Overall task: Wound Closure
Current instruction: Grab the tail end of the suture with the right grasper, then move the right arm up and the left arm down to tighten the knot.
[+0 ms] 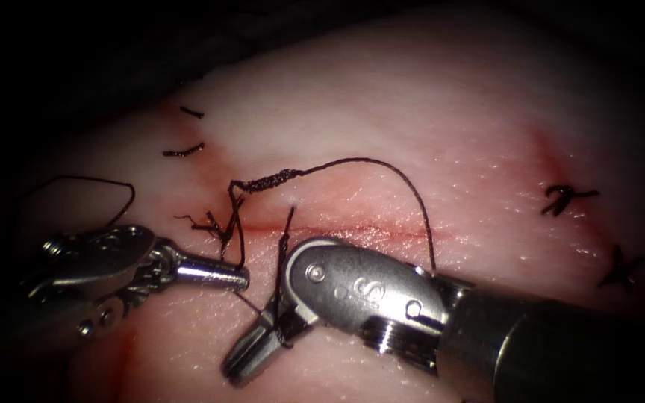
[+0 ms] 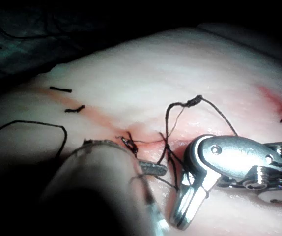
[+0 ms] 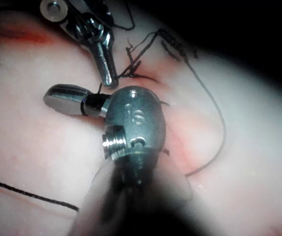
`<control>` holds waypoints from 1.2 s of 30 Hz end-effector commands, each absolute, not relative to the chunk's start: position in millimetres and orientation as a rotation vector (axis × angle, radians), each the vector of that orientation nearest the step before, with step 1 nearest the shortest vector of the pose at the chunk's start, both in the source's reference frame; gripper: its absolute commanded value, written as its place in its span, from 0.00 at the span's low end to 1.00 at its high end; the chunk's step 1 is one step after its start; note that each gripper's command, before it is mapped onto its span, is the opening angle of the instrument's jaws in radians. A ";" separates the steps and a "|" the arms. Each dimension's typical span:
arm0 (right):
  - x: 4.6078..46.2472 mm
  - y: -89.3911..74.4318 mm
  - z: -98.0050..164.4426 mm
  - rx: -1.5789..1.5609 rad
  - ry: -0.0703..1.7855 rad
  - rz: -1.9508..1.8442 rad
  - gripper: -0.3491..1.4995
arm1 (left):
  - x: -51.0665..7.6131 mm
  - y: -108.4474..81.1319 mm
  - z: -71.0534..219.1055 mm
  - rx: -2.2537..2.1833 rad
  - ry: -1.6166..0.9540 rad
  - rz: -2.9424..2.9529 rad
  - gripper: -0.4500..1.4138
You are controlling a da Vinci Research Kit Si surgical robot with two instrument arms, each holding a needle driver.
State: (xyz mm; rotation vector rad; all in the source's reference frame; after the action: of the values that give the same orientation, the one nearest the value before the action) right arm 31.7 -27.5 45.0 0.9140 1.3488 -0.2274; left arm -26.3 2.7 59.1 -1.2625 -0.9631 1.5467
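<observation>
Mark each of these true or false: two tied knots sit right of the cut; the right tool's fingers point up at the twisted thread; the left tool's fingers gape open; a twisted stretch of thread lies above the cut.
1. Two tied knots sit on the tissue, right of the cut. True.
2. The right tool points its fingers up at the twisted thread. False: they point down and left, away from it.
3. The left tool has its fingers gaping open. False: they are shut, with thread at their tip.
4. A twisted stretch of thread lies above the cut. True.
</observation>
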 end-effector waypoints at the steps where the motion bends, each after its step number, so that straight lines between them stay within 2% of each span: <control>1: 32.8 -25.6 45.1 0.916 1.356 -0.225 0.00 | -26.7 3.5 59.3 -1.266 -0.960 1.549 0.00; 7: 32.6 -23.6 45.1 0.913 1.374 -0.224 0.00 | -26.6 3.3 59.1 -1.266 -0.962 1.550 0.00; 15: 30.1 -17.6 46.0 0.859 1.496 -0.096 0.00 | -25.7 1.9 57.9 -1.262 -0.949 1.561 0.00; 29: 28.6 -12.6 48.6 0.796 1.501 -0.064 0.00 | -25.2 -2.3 50.8 -1.291 -0.942 1.607 0.00; 36: 28.4 -11.2 50.1 0.758 1.490 -0.051 0.00 | -27.1 -4.3 47.3 -1.315 -0.934 1.626 0.00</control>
State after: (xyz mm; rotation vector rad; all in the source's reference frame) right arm 27.3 -12.4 50.0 0.7576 1.4869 -0.0471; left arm -26.7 -5.2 46.8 -1.3112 -0.9350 1.6251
